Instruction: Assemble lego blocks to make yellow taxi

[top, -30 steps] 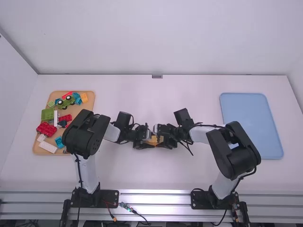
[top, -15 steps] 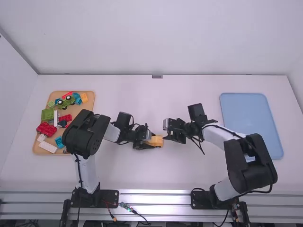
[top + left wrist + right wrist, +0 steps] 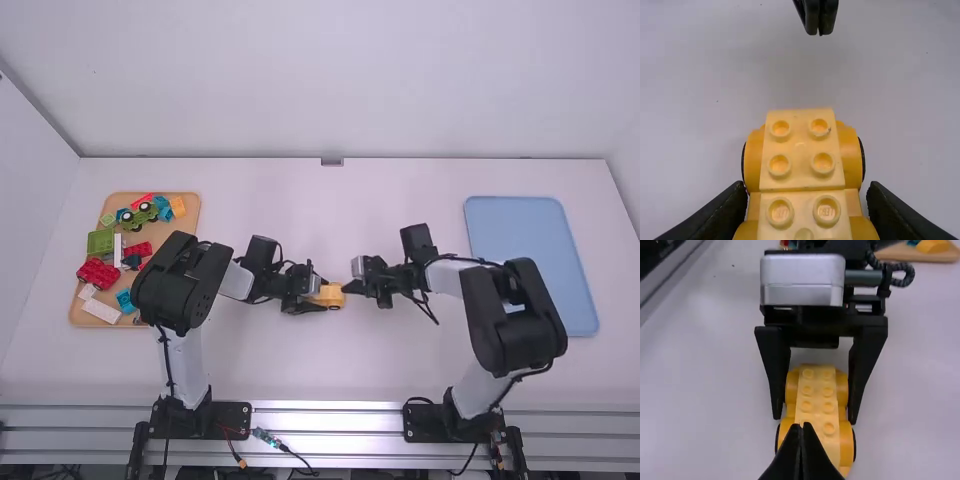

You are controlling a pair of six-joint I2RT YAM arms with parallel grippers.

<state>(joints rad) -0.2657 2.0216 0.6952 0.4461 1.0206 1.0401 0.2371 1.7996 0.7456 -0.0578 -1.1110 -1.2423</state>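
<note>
The yellow wheeled block car (image 3: 333, 295) is at the middle of the table, studs up. My left gripper (image 3: 318, 297) is shut on it from the left, one finger along each side. In the left wrist view, studded plates run along the car (image 3: 802, 150) between the fingers of my left gripper (image 3: 807, 195). Just right of the car is my right gripper (image 3: 348, 288). In the right wrist view, the fingertips of my right gripper (image 3: 801, 426) meet with nothing between them, over the near end of the car (image 3: 817, 415).
At the left, a wooden tray (image 3: 75, 318) holds a green wheeled vehicle (image 3: 139, 216), red blocks (image 3: 98, 272), white bricks (image 3: 101, 311) and a green block (image 3: 100, 242). A blue tray (image 3: 530, 265) lies at the right. Both forearms reach toward the table's middle.
The right gripper has backed off to the right from over the car, uncovering its right end. The left arm and the car have kept their place.
</note>
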